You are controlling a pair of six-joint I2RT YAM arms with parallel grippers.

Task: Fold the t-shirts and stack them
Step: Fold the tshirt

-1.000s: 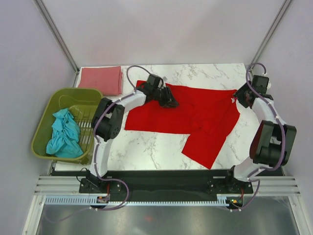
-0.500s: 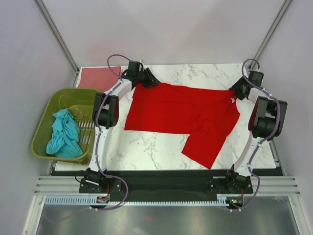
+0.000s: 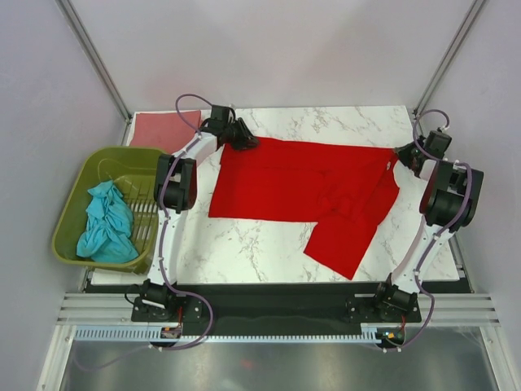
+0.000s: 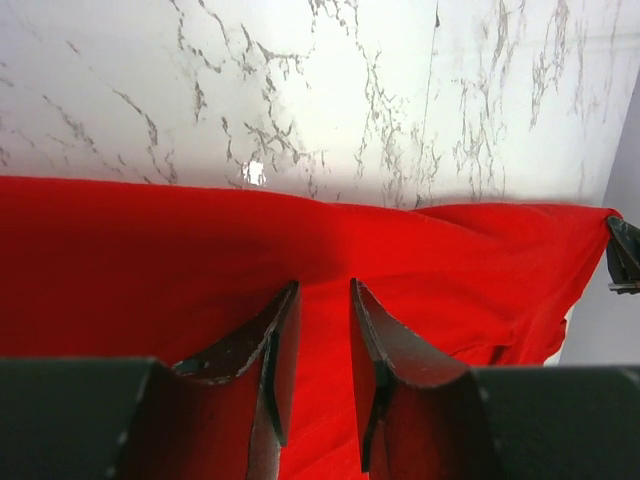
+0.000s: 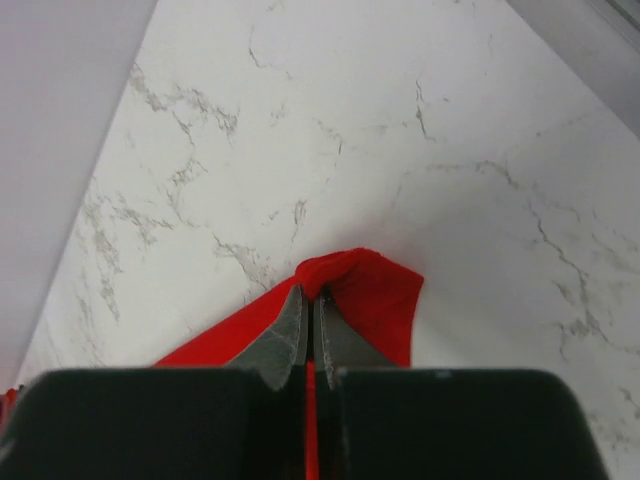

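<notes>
three t-shirts (image 3: pixel 309 191); one basket (image 3: pixel 85 183); two grippers (image 3: pixel 244 138)

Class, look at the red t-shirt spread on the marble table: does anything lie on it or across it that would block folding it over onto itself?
Nothing visible does. The red t-shirt lies bare on the table; only the left end effector and right end effector meet its far edge.

White marble table (image 3: pixel 269 244) – red shirt (image 3: pixel 301 183), pink shirt (image 3: pixel 156 130) on it

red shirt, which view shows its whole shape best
Top external: the whole red shirt lies spread on the table. The left wrist view shows only its far edge, the right wrist only a pinched corner.
</notes>
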